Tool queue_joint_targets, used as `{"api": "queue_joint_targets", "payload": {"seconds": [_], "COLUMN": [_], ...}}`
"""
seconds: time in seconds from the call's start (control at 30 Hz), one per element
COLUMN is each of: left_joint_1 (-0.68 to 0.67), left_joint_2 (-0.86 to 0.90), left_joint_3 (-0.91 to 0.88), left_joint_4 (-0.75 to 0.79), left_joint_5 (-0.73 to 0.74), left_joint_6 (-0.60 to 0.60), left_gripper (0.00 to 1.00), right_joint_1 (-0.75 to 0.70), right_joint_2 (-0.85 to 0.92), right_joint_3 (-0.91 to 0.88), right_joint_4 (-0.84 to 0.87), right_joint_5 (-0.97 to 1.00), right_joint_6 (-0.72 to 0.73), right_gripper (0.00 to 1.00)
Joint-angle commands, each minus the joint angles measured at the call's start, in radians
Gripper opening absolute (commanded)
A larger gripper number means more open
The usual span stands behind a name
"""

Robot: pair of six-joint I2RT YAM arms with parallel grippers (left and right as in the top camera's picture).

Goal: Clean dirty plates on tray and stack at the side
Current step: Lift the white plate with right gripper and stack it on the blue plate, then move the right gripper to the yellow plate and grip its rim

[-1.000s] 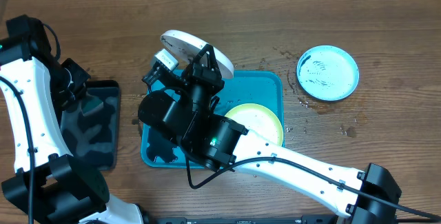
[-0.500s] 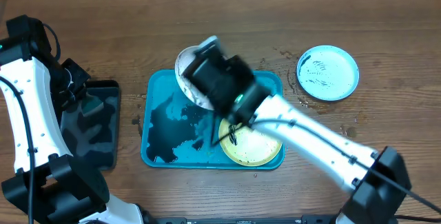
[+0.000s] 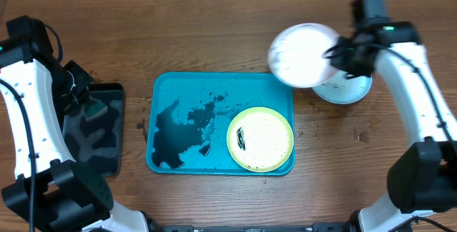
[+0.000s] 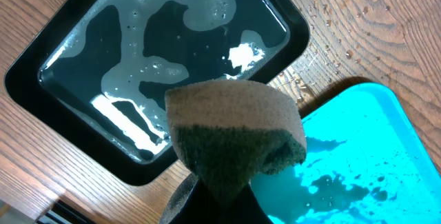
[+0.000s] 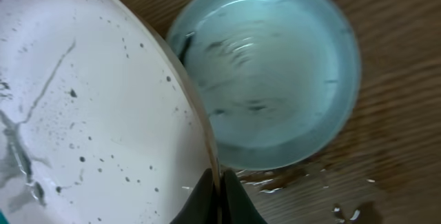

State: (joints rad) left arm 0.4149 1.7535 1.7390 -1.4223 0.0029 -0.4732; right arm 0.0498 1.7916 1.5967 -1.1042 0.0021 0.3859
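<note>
Turquoise plastic marks the tray (image 3: 163, 89), on which only the yellow-green rimmed plate (image 3: 265, 143) is found, lying flat in its right half with a black smear (image 3: 241, 138) on it and dark puddles beside it. The light blue plate (image 5: 275, 79) is set on the surface to the right of the tray, and faint dark streaks are visible in it. The white plate (image 3: 300, 55) is gripped by its rim in the clenched right jaws and held tilted just above the blue one, with fine specks and wet streaks on its face. A sponge (image 4: 234, 138) is pinched in the closed left jaws over the black tray (image 4: 69, 72) of water. Two plates are judged nearly dealt with, though the stack is not yet formed. The third is judged uncleaned.
</note>
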Motion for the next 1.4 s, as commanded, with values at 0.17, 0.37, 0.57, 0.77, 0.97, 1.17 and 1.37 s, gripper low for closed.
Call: {"api": "queue_joint_targets", "payload": {"seconds": [0.17,0.37,0.57,0.77,0.97,1.17,1.37], "left_joint_1": [0.003,0.002,0.002,0.002,-0.005,-0.006,-0.02], "left_joint_2": [0.0,0.0,0.001,0.001,0.001,0.001,0.001], "left_joint_3": [-0.003,-0.003,-0.003,-0.003,-0.003,-0.003,-0.003], "left_joint_4": [0.006,0.009,0.011,0.013,0.013,0.013,0.012], "left_joint_5": [-0.005,-0.005,-0.006,-0.005,-0.003,-0.002,-0.002], "left_joint_6": [-0.021,-0.021,-0.021,-0.021,-0.021,-0.021,-0.021], "left_gripper": [0.04,0.04,0.04,0.04,0.04,0.04,0.04], "right_joint_1": [-0.281,-0.303,-0.296,-0.243,-0.093,0.227,0.379], "right_joint_2": [-0.011,-0.009,-0.007,-0.007,-0.009,-0.009,-0.007], "right_joint_3": [-0.115,-0.219,-0.258,-0.257,-0.257,-0.258,-0.282], "right_joint_4": [0.074,0.169,0.205,0.172,0.019,-0.071,0.012], "right_joint_5": [-0.003,-0.001,-0.006,-0.343,-0.537,-0.266,-0.038], "right_joint_6": [0.057,0.064,0.063,-0.065,-0.186,-0.233,-0.231], "right_gripper": [0.04,0.04,0.16,0.28,0.3,0.41,0.5]}}
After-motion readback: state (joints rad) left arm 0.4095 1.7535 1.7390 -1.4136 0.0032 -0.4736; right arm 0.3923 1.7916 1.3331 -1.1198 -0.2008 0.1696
